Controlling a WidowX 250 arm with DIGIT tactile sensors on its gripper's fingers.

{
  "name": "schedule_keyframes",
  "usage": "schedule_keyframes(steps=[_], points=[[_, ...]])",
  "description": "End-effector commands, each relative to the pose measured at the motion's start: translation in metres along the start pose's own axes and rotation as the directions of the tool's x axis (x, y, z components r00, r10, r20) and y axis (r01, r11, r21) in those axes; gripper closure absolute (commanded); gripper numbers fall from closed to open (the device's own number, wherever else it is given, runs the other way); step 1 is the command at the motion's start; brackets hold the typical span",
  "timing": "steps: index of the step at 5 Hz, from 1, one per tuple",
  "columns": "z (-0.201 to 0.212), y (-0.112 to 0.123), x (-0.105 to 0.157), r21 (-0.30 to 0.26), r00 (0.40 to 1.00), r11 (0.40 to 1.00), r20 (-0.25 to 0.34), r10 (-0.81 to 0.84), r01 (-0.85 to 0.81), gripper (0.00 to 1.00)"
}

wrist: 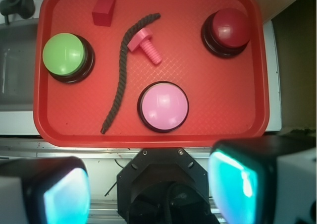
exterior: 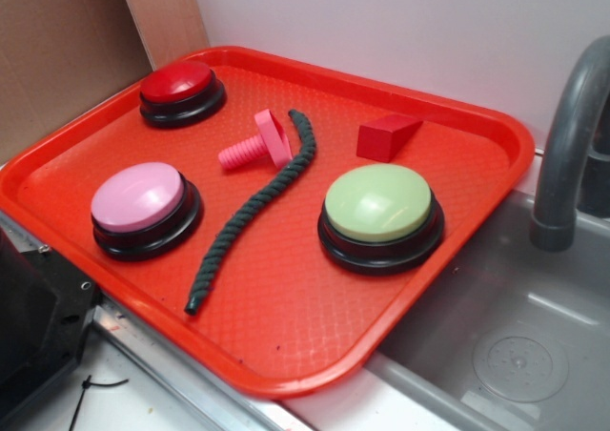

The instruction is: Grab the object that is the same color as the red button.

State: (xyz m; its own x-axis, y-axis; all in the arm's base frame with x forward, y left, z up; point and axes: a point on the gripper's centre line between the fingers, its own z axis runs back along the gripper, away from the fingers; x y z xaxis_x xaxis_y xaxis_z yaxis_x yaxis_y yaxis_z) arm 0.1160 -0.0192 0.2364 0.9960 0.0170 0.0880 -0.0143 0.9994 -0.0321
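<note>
The object, a small dark-red wedge block (exterior: pixel 386 136) (wrist: pixel 103 9), lies on the red tray (exterior: pixel 286 374) (wrist: pixel 148 139) near its far edge, between the screw and the pale-green button. The red button (exterior: pixel 181 92) (wrist: pixel 227 29) stands in the tray's back-left corner in the exterior view. My gripper (wrist: pixel 148 189) shows only in the wrist view. It hangs high above the tray's near edge, far from the wedge. Its fingers (wrist: pixel 64 194) with teal pads stand wide apart with nothing between them.
A pink button (exterior: pixel 143 207) (wrist: pixel 163 106), a pale-green button (exterior: pixel 379 214) (wrist: pixel 67 55), a pink plastic screw (exterior: pixel 255 145) (wrist: pixel 145 45) and a dark rope (exterior: pixel 253 207) (wrist: pixel 121 70) share the tray. A grey sink (exterior: pixel 515 355) with faucet (exterior: pixel 567 154) lies right; the black robot base (exterior: pixel 38 326) sits front left.
</note>
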Motion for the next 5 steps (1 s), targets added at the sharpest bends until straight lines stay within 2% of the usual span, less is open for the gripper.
schedule_keyframes(steps=[1, 4, 5], points=[[0.000, 0.000, 0.000, 0.000, 1.000, 1.000, 0.000, 0.000, 0.000, 0.00], [-0.041, -0.008, 0.072, 0.024, 0.983, 0.988, 0.109, 0.148, -0.152, 0.00], [-0.063, -0.023, 0.101, -0.016, 0.955, 0.975, 0.197, 0.221, -0.223, 0.00]])
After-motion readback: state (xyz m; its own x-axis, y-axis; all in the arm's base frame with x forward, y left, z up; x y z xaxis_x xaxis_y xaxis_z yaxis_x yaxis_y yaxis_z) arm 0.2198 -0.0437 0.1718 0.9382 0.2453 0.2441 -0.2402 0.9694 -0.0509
